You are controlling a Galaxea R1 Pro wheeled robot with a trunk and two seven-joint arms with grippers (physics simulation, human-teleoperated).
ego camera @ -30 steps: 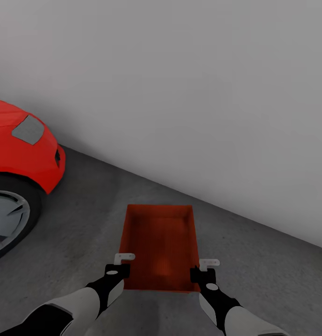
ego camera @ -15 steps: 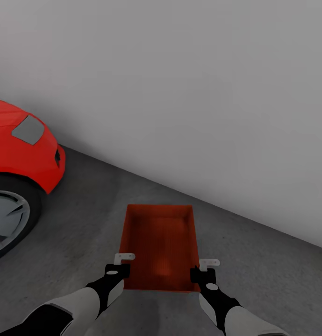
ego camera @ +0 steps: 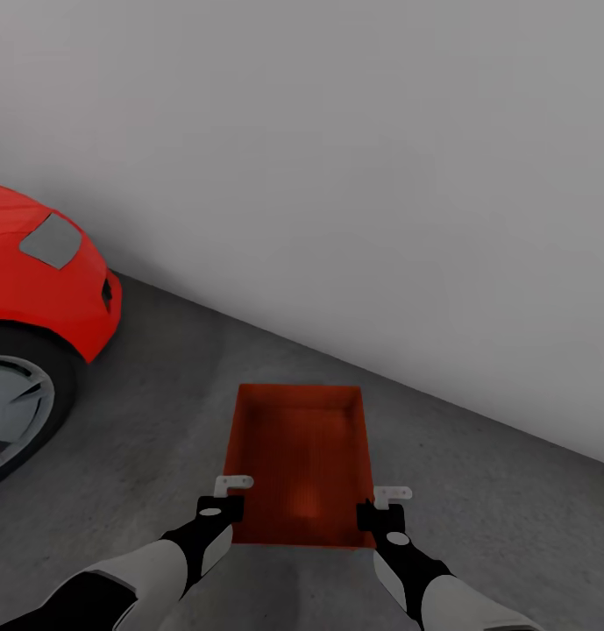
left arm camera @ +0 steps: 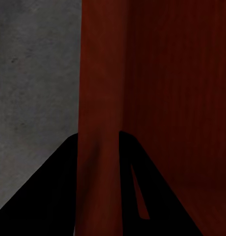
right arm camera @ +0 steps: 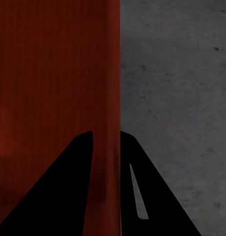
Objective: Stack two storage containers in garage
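— Red-orange storage container (ego camera: 302, 460) held above the grey concrete floor (ego camera: 144, 421), its long walls gripped by both arms?
— Yes. The left gripper (left arm camera: 98, 140) has the left wall between its fingers; the right gripper (right arm camera: 105, 137) clamps the right wall.
— And the head camera?
— It adds a red car (ego camera: 39, 280) and the white wall (ego camera: 337, 175) beyond the fingertips.

red-orange box, grey floor, red car

the storage container (ego camera: 302, 460) between the left tool (ego camera: 234, 493) and the right tool (ego camera: 382, 503) is plain red-orange, darker inside with faint ribbing. both tools are black with pale grey tips, on white and black arms. the floor (ego camera: 152, 403) is dark mottled grey; the wall (ego camera: 354, 175) pale grey-white; the car (ego camera: 39, 272) bright red with a grey headlamp and a silver wheel.
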